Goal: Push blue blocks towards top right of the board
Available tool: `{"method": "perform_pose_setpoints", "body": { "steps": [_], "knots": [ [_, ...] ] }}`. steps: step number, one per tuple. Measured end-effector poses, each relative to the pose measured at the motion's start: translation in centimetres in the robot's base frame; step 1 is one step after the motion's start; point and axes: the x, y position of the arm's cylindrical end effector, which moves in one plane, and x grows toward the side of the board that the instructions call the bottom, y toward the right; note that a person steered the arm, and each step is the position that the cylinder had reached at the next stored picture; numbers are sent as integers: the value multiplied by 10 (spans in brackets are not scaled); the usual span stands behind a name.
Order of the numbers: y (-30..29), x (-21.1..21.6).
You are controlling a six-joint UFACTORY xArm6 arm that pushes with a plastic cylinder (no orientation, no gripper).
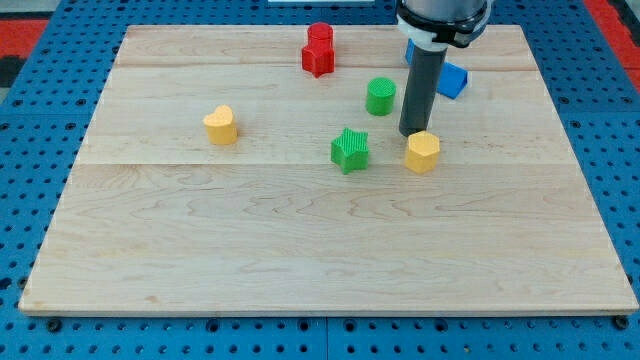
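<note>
Two blue blocks sit near the board's top right, partly hidden behind my rod. One blue block (454, 80) shows to the right of the rod; a sliver of another blue block (409, 49) shows at the rod's left, higher up. My tip (412, 133) rests on the board below them, just above and left of a yellow hexagon block (423, 152) and right of a green cylinder (380, 96).
A green star (350, 150) lies left of the yellow hexagon. Two red blocks (318, 50) sit together at the top centre. A yellow heart-shaped block (221, 125) lies at the left. The wooden board (300, 250) lies on a blue pegboard.
</note>
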Motion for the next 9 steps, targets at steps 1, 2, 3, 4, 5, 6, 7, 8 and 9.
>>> {"method": "perform_pose_setpoints", "body": {
  "steps": [1, 2, 3, 4, 5, 6, 7, 8, 9],
  "knots": [
    [0, 0],
    [0, -1],
    [3, -14],
    [9, -35],
    [31, -45],
    [33, -71],
    [42, -93],
    [59, -109],
    [22, -99]
  ]
}}
